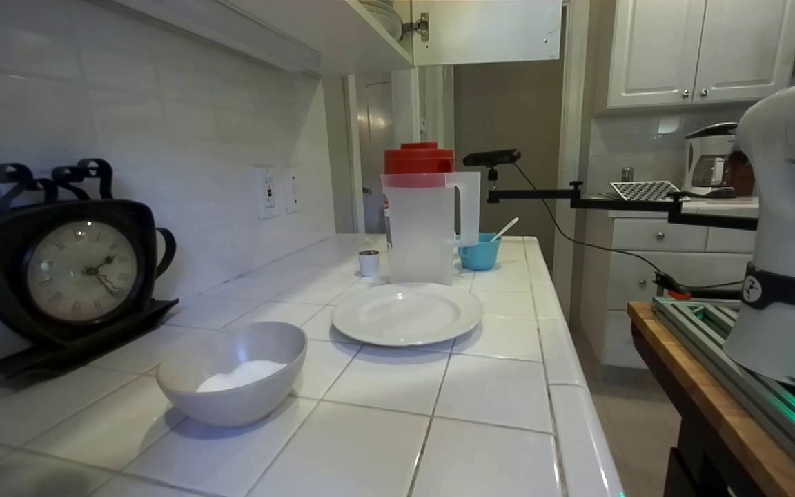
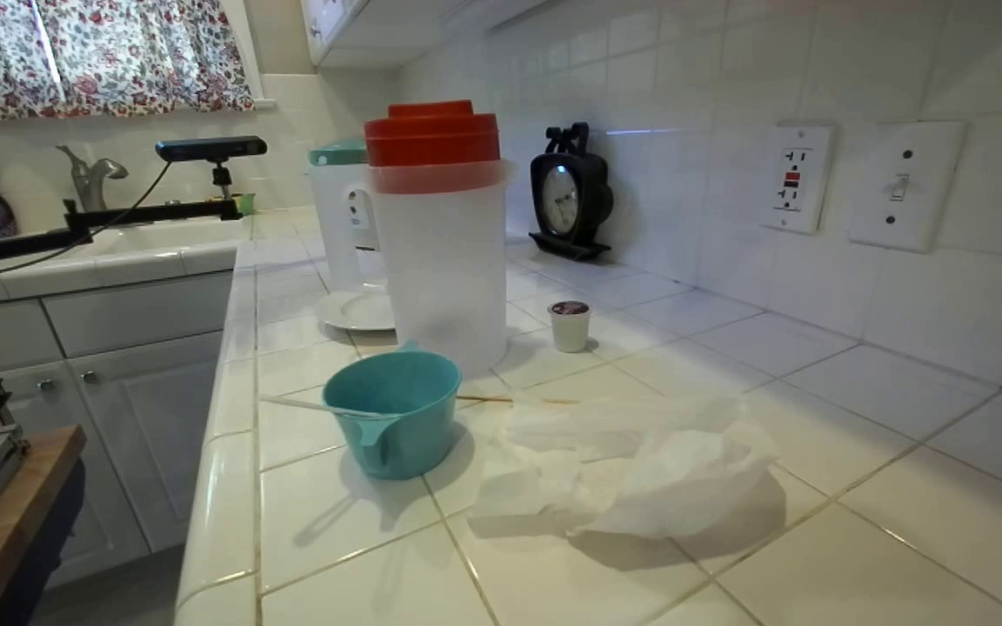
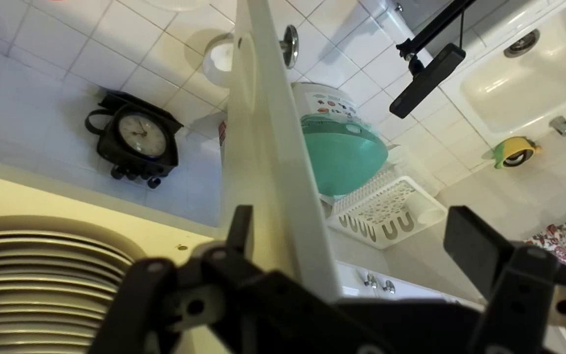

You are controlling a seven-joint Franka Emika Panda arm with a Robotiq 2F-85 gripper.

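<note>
My gripper [image 3: 356, 236] is open in the wrist view, its two black fingers wide apart. An open white cabinet door [image 3: 280, 147] runs between the fingers, closer to the left one; I cannot tell whether they touch. Its round metal knob [image 3: 290, 46] is at the far end. A stack of plates [image 3: 42, 290] sits in the cabinet at lower left. The door [image 1: 487, 31] and plates [image 1: 384, 17] also show at the top of an exterior view. The gripper is out of view in both exterior views; part of the arm [image 1: 791, 207] shows at the right.
On the tiled counter are a red-lidded pitcher [image 1: 419, 231], white plate [image 1: 408, 314], bowl [image 1: 232, 379], black clock [image 1: 83, 269], blue cup [image 2: 392, 417], small pod [image 2: 571, 326] and crumpled paper [image 2: 640, 478]. A camera on a black bar [image 1: 618, 201] reaches toward the counter. A dish rack [image 3: 386, 211] stands beyond the door.
</note>
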